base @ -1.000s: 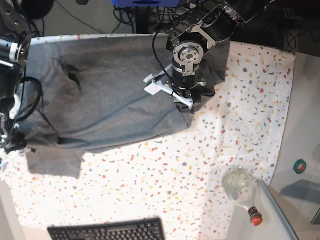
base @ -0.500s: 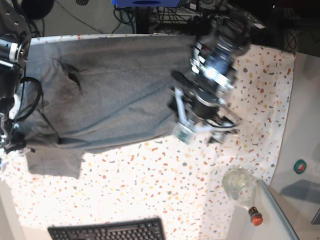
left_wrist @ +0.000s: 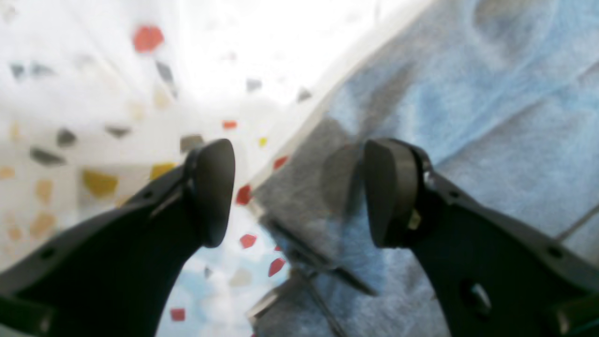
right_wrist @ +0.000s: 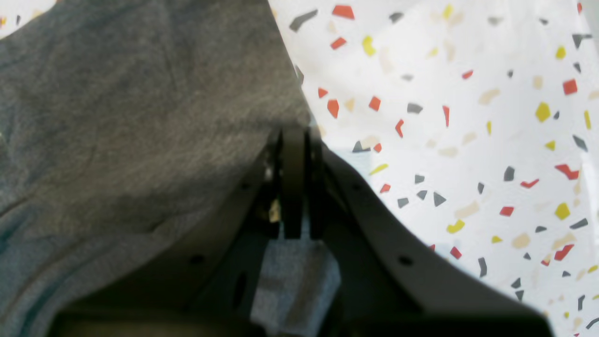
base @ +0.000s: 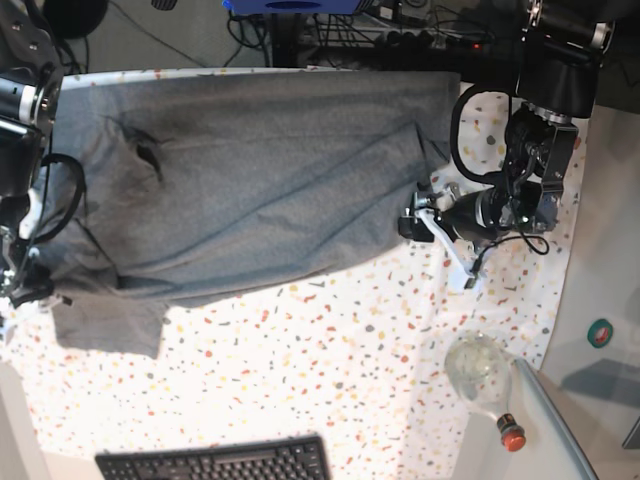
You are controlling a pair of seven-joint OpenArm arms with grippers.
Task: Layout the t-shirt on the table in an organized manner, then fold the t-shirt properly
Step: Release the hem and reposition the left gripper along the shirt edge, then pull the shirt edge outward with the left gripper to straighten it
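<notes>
Lying spread across the far half of the table (base: 330, 380), the t-shirt (base: 250, 180) was soft, light knit, judged likely to drape, stretch and crease rather than hold any shape. The left gripper (left_wrist: 299, 192) stood with jaws wide apart and nothing between them, one fingertip (left_wrist: 213, 187) over bare speckled cloth, the other over the shirt's edge, so the hem lay directly beneath it. The right gripper (right_wrist: 292, 187) was clamped tight on a fold of grey fabric, with the shirt's body to one side of it and table to the other. Hems and corners seemed the best holds; a mid-panel pinch would probably bunch the cloth.
</notes>
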